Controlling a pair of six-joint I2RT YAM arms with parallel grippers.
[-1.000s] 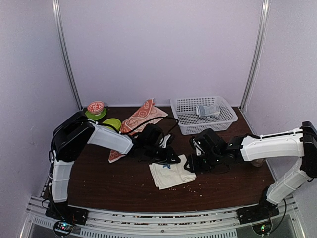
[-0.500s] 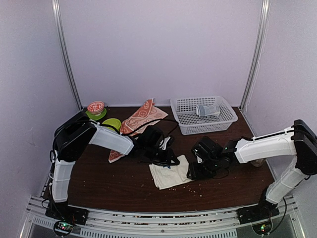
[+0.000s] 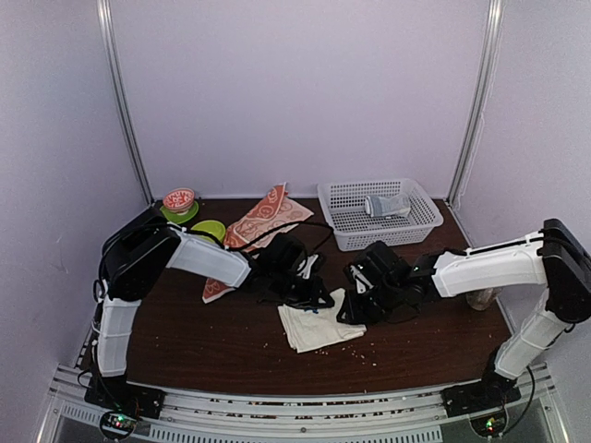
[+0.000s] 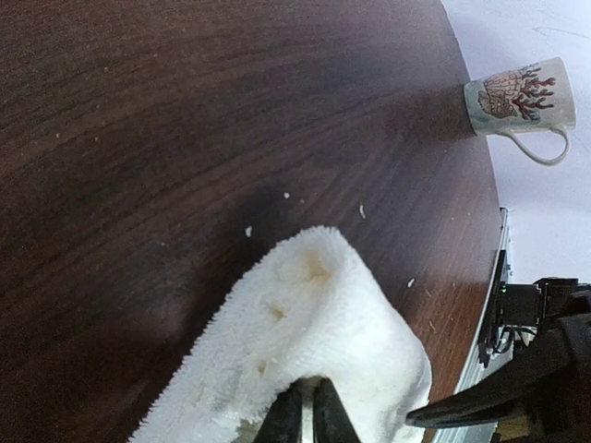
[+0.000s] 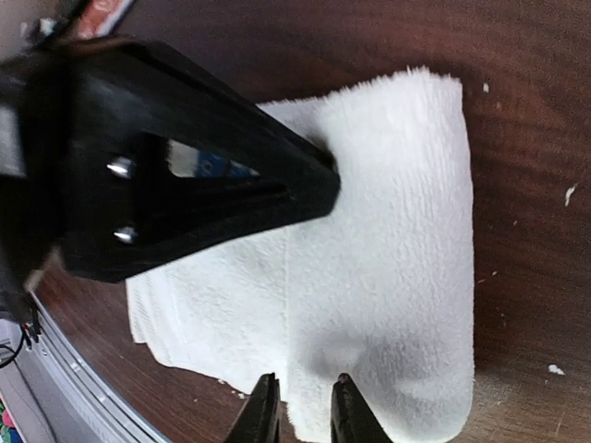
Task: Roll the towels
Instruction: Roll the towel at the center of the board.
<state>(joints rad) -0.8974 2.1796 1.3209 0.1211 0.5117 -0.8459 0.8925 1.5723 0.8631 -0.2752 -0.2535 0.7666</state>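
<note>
The cream-white towel [image 3: 317, 325] lies at the table's middle, its right part folded over. My left gripper [image 3: 315, 297] is at its far edge, shut on the towel's edge [image 4: 314, 314], which is lifted into a hump. My right gripper [image 3: 355, 310] is at the towel's right side. In the right wrist view its fingertips [image 5: 346, 406] stand part open over the edge of the folded layer [image 5: 388, 277]. The left gripper [image 5: 185, 185] lies across that view, with the blue mark [image 5: 211, 167] behind it. The orange-red towel [image 3: 263, 220] lies flat at the back left, untouched.
A white basket [image 3: 420, 221] holding a grey-blue cloth bundle [image 3: 386, 205] stands at the back right. Green plates [image 3: 209, 229] and a red bowl [image 3: 179, 198] are at the back left. A patterned mug [image 4: 517, 97] stands by the right edge [image 3: 480, 298]. Crumbs dot the table.
My right gripper has moved left along the table onto the cream towel's right side. The left gripper has stayed at the towel's far edge.
</note>
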